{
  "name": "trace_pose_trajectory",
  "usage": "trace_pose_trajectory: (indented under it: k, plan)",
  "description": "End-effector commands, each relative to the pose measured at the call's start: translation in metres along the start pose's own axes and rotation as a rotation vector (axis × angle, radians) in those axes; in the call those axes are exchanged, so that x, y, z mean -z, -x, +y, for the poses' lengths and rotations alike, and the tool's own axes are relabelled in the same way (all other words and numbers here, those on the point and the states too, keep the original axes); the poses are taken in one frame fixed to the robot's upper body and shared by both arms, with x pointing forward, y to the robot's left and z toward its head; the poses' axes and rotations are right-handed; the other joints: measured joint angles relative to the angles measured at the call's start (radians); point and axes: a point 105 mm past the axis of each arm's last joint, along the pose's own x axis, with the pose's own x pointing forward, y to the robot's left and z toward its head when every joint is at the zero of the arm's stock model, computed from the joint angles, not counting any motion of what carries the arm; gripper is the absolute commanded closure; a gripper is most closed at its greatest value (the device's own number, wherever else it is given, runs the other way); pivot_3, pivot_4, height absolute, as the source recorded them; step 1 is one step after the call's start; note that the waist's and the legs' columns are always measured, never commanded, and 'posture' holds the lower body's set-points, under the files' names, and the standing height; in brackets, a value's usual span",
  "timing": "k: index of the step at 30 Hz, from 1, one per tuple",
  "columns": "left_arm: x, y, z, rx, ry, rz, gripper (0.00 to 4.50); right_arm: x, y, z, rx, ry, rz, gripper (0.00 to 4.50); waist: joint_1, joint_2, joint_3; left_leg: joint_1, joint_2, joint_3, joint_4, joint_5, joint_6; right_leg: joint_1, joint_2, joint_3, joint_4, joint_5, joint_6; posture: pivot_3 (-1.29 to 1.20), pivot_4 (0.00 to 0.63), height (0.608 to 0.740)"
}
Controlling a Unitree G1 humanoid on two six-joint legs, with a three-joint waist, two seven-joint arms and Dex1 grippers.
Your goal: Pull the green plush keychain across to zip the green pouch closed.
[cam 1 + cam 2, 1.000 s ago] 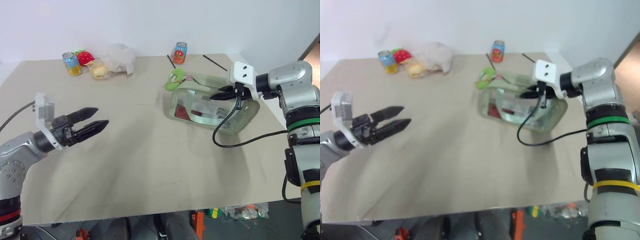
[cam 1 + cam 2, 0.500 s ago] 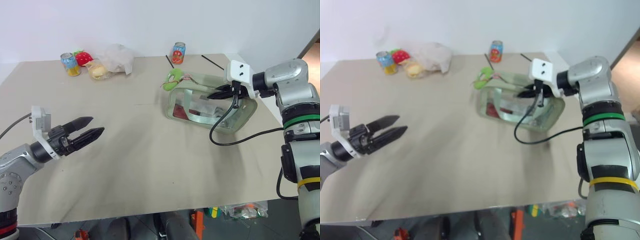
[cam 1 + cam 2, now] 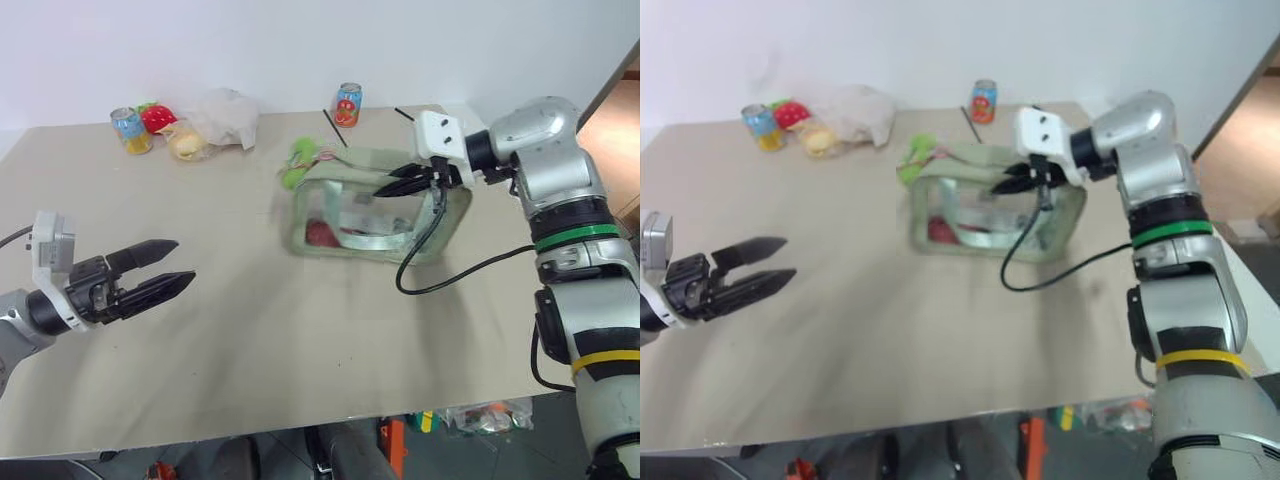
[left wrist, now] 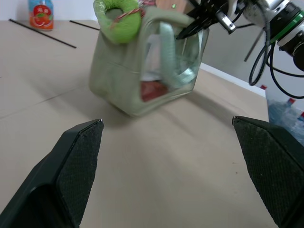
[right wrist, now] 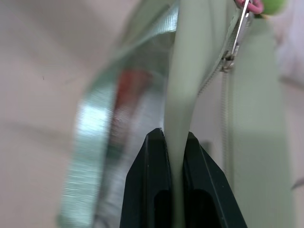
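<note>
Two arms reach over a tan table in the left eye view. On the left, the left gripper hangs above bare tabletop with its two black fingers spread wide and nothing between them, well apart from the green pouch. The pouch stands right of the table's middle, red and white contents showing through its clear side. The green plush keychain sits at the pouch's top left corner. The right gripper is over the pouch's right part, its fingers pinched together on the pouch's top edge. At the far edge stand a can, a second can, a red-and-green toy and a white plastic bag.

The right eye view gives the same layout: pouch near the middle, left gripper off to the left, black cable drooping from the right wrist onto the table.

From the left wrist view, the wide-spread fingers frame the pouch ahead, with the keychain on its upper near corner and the right gripper at the top of the strap.

In the right wrist view, the two fingers clamp the pouch's pale green edge between them; the zipper line and a bit of pink cord run beside it.
</note>
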Motion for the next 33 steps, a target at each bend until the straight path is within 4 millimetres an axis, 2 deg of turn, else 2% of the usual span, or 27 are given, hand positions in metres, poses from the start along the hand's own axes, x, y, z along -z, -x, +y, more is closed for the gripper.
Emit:
trace_pose_trajectory:
  k: [1, 9, 16, 18, 20, 23, 27, 29, 33]
  plan:
    - [-0.015, 0.016, 0.002, -0.047, -0.078, -0.011, 0.00, -0.036, 0.004, -0.003, -0.051, 0.187, -0.013, 4.45, 0.000, 0.000, 0.000, -0.002, 0.000, 0.000, 0.000, 0.000, 0.000, -0.002, 0.000, 0.000, 0.001, 0.000, -0.001, 0.00, 0.150, 0.740]
    - [-0.023, 0.051, -0.001, -0.136, -0.080, -0.017, 0.00, -0.064, -0.037, 0.019, -0.159, 0.330, -0.077, 4.45, 0.000, 0.000, 0.000, -0.006, 0.009, 0.002, -0.001, -0.002, -0.003, -0.008, 0.006, 0.000, 0.002, -0.002, -0.003, 0.00, 0.150, 0.740]
    - [-0.017, 0.046, -0.005, -0.119, -0.065, -0.017, 0.00, -0.077, -0.060, 0.027, -0.206, 0.327, -0.088, 4.45, 0.003, -0.001, -0.001, -0.005, 0.009, 0.001, -0.001, -0.002, -0.004, -0.009, 0.007, -0.001, 0.002, -0.002, -0.004, 0.00, 0.150, 0.740]
    - [-0.015, 0.043, -0.007, -0.107, -0.060, -0.021, 0.00, -0.075, -0.066, 0.023, -0.181, 0.304, -0.064, 4.45, 0.002, -0.001, -0.001, -0.005, 0.010, 0.002, -0.001, -0.002, -0.004, -0.009, 0.007, 0.000, 0.002, -0.001, -0.004, 0.00, 0.150, 0.740]
    - [-0.013, 0.041, -0.008, -0.103, -0.053, -0.023, 0.00, -0.075, -0.071, 0.009, -0.105, 0.270, -0.037, 4.45, 0.002, -0.001, -0.001, -0.005, 0.010, 0.003, -0.001, -0.002, -0.004, -0.009, 0.008, 0.000, 0.002, -0.001, -0.005, 0.00, 0.150, 0.740]
    - [-0.010, 0.039, -0.007, -0.101, -0.044, -0.030, 0.00, -0.084, -0.071, 0.001, -0.039, 0.193, -0.060, 4.45, -0.001, -0.001, -0.001, -0.004, 0.011, 0.003, -0.001, -0.002, -0.004, -0.009, 0.010, 0.000, 0.002, 0.001, -0.009, 0.00, 0.150, 0.740]
    - [-0.006, 0.035, -0.006, -0.089, -0.027, -0.048, 0.00, -0.090, -0.066, 0.003, 0.009, 0.092, -0.067, 4.45, 0.000, -0.001, -0.001, -0.004, 0.013, 0.002, -0.001, -0.002, -0.004, -0.010, 0.013, -0.001, 0.003, 0.002, -0.011, 0.00, 0.150, 0.740]
    - [-0.001, 0.031, -0.005, -0.074, -0.017, -0.049, 0.00, -0.092, -0.063, 0.008, 0.025, 0.047, -0.056, 4.45, 0.001, -0.001, -0.001, -0.004, 0.014, 0.002, -0.001, -0.002, -0.004, -0.010, 0.014, -0.001, 0.003, 0.002, -0.012, 0.00, 0.150, 0.740]
    - [0.005, 0.023, 0.000, -0.052, 0.001, -0.063, 0.00, -0.091, -0.057, 0.031, 0.008, 0.011, -0.005, 4.45, 0.008, -0.001, -0.001, -0.005, 0.014, 0.002, -0.002, -0.002, -0.005, -0.011, 0.014, -0.001, 0.003, 0.001, -0.012, 0.00, 0.150, 0.740]
